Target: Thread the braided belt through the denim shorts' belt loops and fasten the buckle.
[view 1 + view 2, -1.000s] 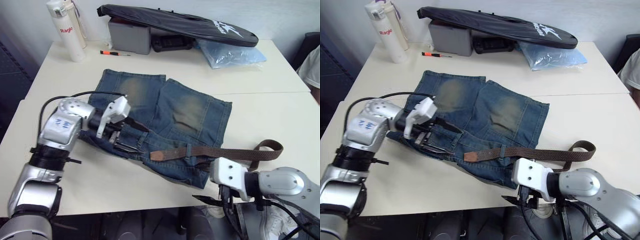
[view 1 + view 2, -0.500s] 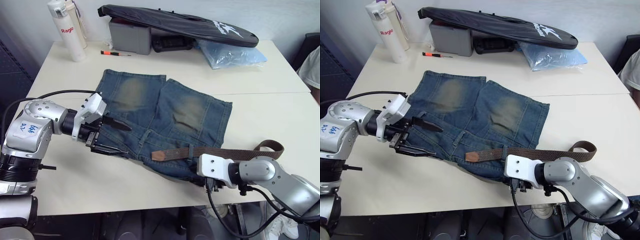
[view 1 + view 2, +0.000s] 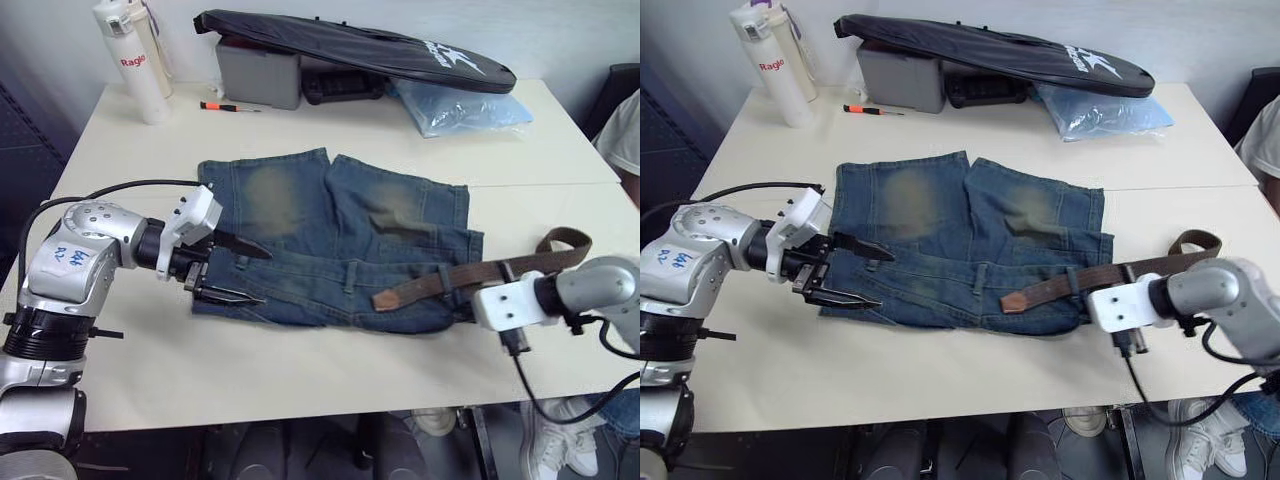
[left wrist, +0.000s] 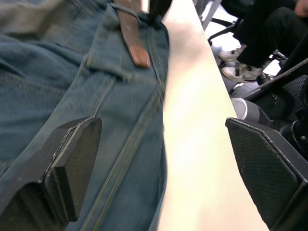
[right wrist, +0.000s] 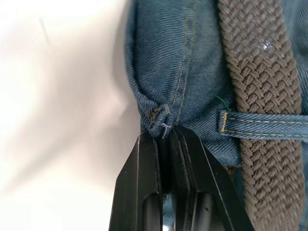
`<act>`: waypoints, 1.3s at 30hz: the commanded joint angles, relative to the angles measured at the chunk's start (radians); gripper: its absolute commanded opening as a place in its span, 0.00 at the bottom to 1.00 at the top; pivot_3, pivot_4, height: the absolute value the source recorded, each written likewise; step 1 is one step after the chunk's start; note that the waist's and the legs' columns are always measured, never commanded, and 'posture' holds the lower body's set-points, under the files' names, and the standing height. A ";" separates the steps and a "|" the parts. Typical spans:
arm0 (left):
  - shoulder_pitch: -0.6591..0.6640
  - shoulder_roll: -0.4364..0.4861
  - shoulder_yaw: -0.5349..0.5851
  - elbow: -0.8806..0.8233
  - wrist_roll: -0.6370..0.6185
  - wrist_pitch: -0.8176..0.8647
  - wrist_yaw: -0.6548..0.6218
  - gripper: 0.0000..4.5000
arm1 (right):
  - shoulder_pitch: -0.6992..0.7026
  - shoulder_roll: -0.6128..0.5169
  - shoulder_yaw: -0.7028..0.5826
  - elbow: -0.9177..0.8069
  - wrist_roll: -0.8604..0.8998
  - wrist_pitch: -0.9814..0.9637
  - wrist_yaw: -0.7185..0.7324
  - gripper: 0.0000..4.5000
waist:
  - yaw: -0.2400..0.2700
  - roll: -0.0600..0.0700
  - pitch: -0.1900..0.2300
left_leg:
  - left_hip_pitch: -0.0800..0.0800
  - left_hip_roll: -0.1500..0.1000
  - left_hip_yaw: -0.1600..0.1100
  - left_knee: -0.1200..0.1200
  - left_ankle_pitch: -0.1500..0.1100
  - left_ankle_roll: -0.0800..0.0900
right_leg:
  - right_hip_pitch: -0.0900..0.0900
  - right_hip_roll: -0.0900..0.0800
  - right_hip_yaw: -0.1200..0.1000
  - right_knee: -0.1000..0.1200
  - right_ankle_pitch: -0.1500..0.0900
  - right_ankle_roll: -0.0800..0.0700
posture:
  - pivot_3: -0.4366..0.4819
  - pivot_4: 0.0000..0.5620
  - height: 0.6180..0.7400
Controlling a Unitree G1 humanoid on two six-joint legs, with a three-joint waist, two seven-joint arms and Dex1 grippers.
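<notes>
The denim shorts (image 3: 320, 240) lie flat mid-table, waistband toward me. The braided belt (image 3: 450, 280) runs along the waistband's right part, under one of the belt loops (image 5: 262, 122). Its tan tip (image 3: 386, 297) rests on the denim and its far end curls off to the right (image 3: 560, 243). The buckle is hidden. My right gripper (image 5: 164, 137) is shut on the shorts' waistband corner, beside the belt (image 5: 252, 72). My left gripper (image 3: 243, 273) stands open at the waistband's left end, one finger over the denim (image 4: 72, 159), the other over bare table.
At the table's back stand a white bottle (image 3: 130, 60), a grey box (image 3: 258, 75), a black bag (image 3: 350, 45), a blue plastic bag (image 3: 460, 108) and a red-handled tool (image 3: 228, 106). The table's front edge (image 3: 300, 405) is close. A person's legs (image 4: 260, 33) are beyond the table's side.
My right gripper shut on the waistband corner and pulled it right, swinging the shorts straight and carrying the belt along. My left gripper moved a little above the table and stayed open.
</notes>
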 commanded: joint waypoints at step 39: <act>-0.065 -0.091 -0.060 0.090 0.038 -0.099 -0.031 1.00 | 0.394 0.454 -0.760 -0.701 1.398 1.353 -0.995 0.97 | 0.006 0.006 0.003 | 0.000 0.000 0.000 0.001 0.000 0.000 | 0.000 0.000 0.001 0.001 0.001 0.000 | 0.48 0.27 1.00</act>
